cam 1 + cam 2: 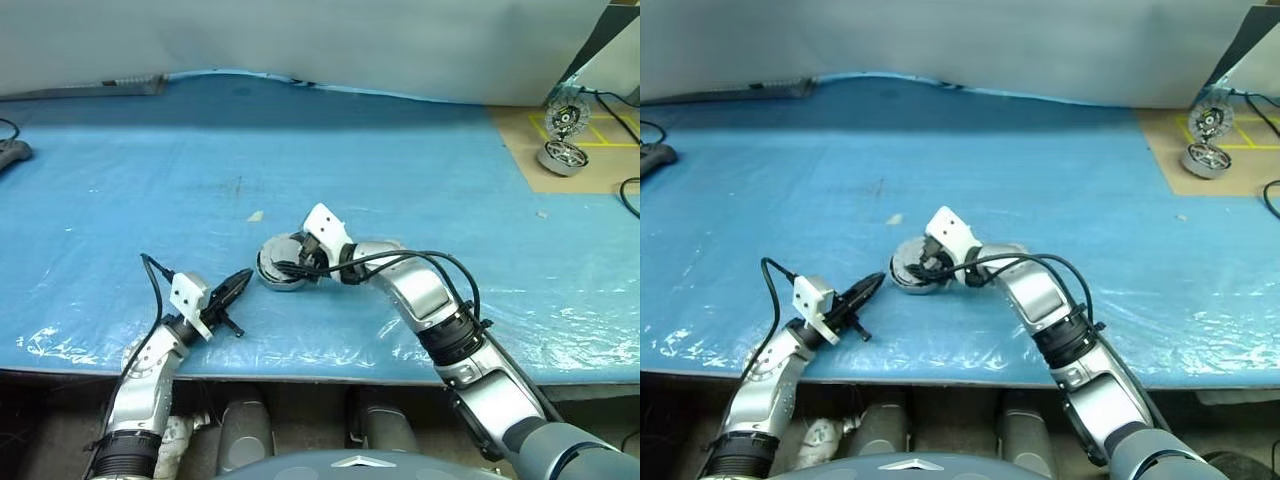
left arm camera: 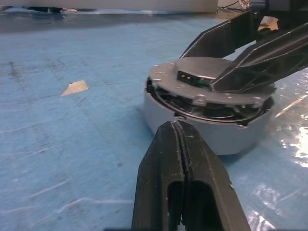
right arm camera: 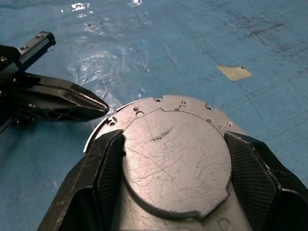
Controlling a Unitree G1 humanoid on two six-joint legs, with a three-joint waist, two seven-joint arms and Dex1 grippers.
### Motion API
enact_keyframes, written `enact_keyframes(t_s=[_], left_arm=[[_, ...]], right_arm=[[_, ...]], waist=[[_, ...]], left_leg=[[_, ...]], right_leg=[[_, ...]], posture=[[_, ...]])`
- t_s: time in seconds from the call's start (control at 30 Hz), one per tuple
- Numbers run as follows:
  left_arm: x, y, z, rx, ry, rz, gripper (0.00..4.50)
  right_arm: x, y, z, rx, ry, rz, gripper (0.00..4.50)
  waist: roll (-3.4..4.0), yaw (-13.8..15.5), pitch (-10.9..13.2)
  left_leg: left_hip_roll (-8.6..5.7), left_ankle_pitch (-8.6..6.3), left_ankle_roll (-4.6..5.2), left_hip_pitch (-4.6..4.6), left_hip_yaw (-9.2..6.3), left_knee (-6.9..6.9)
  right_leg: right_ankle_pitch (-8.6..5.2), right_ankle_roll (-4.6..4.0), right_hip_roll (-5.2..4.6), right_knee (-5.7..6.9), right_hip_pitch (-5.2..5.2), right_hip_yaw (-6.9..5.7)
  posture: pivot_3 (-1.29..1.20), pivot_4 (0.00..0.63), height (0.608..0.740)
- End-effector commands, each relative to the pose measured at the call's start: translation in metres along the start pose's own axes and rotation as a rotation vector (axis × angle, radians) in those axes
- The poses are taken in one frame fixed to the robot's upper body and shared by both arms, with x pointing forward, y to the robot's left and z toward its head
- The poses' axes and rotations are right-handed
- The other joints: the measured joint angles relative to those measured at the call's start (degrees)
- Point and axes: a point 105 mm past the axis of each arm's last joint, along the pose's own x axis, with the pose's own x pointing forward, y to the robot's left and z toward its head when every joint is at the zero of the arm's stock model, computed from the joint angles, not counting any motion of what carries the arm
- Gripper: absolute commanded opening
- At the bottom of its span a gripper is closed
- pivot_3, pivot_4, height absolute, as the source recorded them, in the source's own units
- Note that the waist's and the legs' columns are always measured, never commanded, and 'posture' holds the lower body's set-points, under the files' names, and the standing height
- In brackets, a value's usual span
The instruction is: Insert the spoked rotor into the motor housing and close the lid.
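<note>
The motor housing (image 1: 272,280) stands on the blue sheet near the table's front. Its lid (image 3: 175,163) lies over it plain grey side up, slightly ajar, with a dark gap on the side shown in the left wrist view. The spoked rotor is hidden under the lid. My right gripper (image 3: 173,137) reaches over the lid from the right, its two fingers (image 3: 103,168) pressed against either side of the lid's raised round plate. My left gripper (image 1: 245,278) is shut and empty, pointing at the housing (image 2: 226,137) from a short way to its left.
A second like unit (image 1: 562,157) with its lid raised sits on a tan board at the back right. A small tan scrap (image 1: 256,215) lies behind the housing. A black cable (image 1: 12,150) lies at the far left. The table's front edge is near both arms.
</note>
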Motion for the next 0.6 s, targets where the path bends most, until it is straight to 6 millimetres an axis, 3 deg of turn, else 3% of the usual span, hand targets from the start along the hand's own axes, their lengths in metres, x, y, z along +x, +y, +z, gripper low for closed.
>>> enact_keyframes(t_s=[0.03, 0.17, 0.3, 0.4, 0.6], left_arm=[[0.003, -0.003, 0.011, 0.041, -0.032, 0.004, 0.0], [0.005, -0.002, 0.012, 0.039, -0.033, 0.021, 0.0], [0.005, -0.004, 0.009, 0.038, -0.027, 0.021, 0.0], [0.006, -0.004, 0.009, 0.037, -0.027, 0.028, 0.0], [0.006, -0.003, 0.007, 0.031, -0.025, 0.043, 0.0]], right_arm=[[0.002, 0.009, 0.028, -0.053, -0.079, -0.006, 2.98], [0.007, 0.011, 0.048, -0.068, -0.097, -0.027, 2.98], [0.011, 0.013, 0.052, -0.079, -0.086, -0.035, 2.98], [0.014, 0.014, 0.042, -0.077, -0.058, -0.04, 2.98], [0.018, 0.01, 0.003, -0.029, 0.023, -0.05, 2.98]], waist=[[0.0, -0.02, 0.0], [0.0, -0.26, 0.0], [0.0, -0.3, 0.0], [0.0, -0.24, 0.0], [0.01, -0.03, -0.02]], left_leg=[[0.02, 0.0, 0.0, 0.01, 0.0, 0.0], [0.02, 0.0, 0.0, 0.03, 0.0, 0.02], [0.01, 0.0, 0.0, 0.02, 0.0, 0.03], [0.01, 0.0, -0.01, 0.01, 0.0, 0.02], [0.0, 0.0, -0.01, 0.02, 0.0, 0.02]], right_leg=[[0.0, -0.01, 0.01, 0.02, 0.0, 0.0], [0.0, -0.01, 0.02, 0.06, -0.01, 0.01], [0.0, -0.01, 0.02, 0.05, 0.0, 0.01], [0.02, 0.03, 0.02, 0.03, 0.0, 0.0], [0.09, 0.15, 0.01, 0.04, 0.01, 0.0]], posture=[[0.0, 0.15, 0.74], [0.0, 0.15, 0.74], [0.0, 0.15, 0.74], [0.0, 0.15, 0.74], [0.0, 0.15, 0.74]])
